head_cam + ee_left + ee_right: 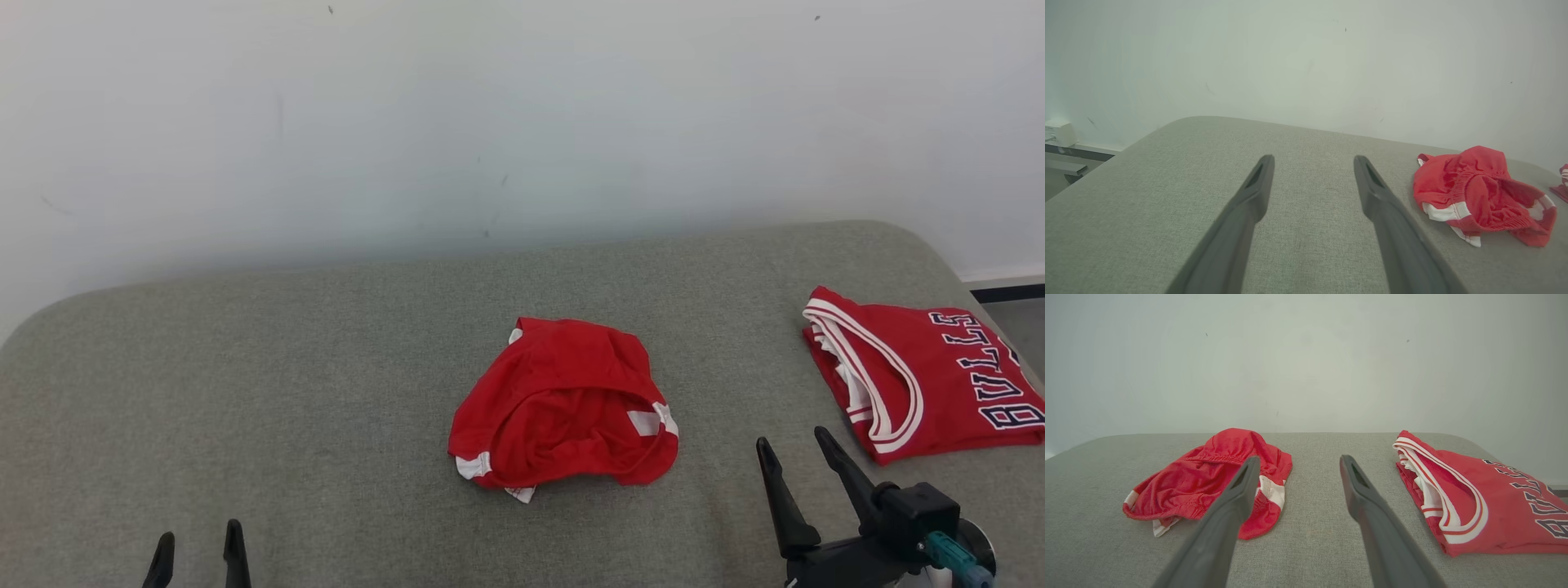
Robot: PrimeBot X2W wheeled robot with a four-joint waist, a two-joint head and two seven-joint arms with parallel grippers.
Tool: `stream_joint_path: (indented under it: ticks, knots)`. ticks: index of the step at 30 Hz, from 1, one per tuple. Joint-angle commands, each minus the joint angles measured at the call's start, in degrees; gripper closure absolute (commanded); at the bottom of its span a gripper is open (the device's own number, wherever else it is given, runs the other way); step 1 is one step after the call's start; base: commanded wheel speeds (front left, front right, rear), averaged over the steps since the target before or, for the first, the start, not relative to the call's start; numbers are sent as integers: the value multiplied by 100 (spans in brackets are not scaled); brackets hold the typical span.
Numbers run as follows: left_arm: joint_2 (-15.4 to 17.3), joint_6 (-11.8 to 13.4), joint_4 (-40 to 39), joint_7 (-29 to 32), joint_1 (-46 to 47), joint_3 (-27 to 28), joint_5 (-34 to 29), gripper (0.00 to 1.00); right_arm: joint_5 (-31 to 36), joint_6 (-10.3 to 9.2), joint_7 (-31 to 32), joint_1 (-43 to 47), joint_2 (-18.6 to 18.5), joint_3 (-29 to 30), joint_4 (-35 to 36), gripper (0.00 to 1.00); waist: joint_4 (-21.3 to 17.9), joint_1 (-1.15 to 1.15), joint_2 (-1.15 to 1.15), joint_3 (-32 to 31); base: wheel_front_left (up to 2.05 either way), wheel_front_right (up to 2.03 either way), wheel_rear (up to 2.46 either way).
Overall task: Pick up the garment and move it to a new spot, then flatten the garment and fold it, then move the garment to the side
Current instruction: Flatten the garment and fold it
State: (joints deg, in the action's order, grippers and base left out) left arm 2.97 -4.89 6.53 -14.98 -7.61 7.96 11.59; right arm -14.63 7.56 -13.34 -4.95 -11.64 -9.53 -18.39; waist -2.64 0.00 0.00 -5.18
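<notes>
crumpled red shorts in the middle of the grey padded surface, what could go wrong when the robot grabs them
1. The crumpled red shorts with white trim lie bunched, layers overlapping; the open right gripper may pinch several layers, leaving them twisted and hard to flatten.
2. The folded red jersey with dark lettering lies beside that gripper, near the edge of the grey padded surface; a swing could disturb its fold.

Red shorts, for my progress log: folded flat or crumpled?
Crumpled. The red shorts lie in a bunched heap on the grey cushion, waistband gaping, white trim twisted, unlike the neatly folded jersey to their right.
</notes>
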Motion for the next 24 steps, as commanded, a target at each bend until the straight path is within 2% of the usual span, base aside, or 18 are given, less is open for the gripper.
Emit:
stream_joint_path:
  ticks: [1,8,11,16,19,24]
  knots:
    - [-8,5,17,-23,-92,-6,-40,0,-51,-16,21,-66,-39,-21,-17,0,-7,0,0,2,0,0,0]
    - [-10,32,36,-24,-73,-152,-67,0,-124,-17,206,-165,-90,-125,-67,0,-37,0,0,45,0,0,0]
    - [-14,-53,232,23,227,-516,-117,0,-116,-17,290,-200,-81,-67,-75,0,-54,0,0,122,0,0,0]
    - [-6,-153,521,515,890,-1219,137,0,-61,-17,358,-289,-56,-37,-6,0,-171,0,0,266,0,0,0]
    - [-5,-207,838,919,1426,-1677,421,0,-57,-17,372,-352,-35,-97,11,0,-353,0,0,367,0,0,0]
    - [-5,-198,1487,1437,2240,-2321,954,0,-59,-17,370,-525,57,-302,11,0,-886,0,0,576,0,0,0]
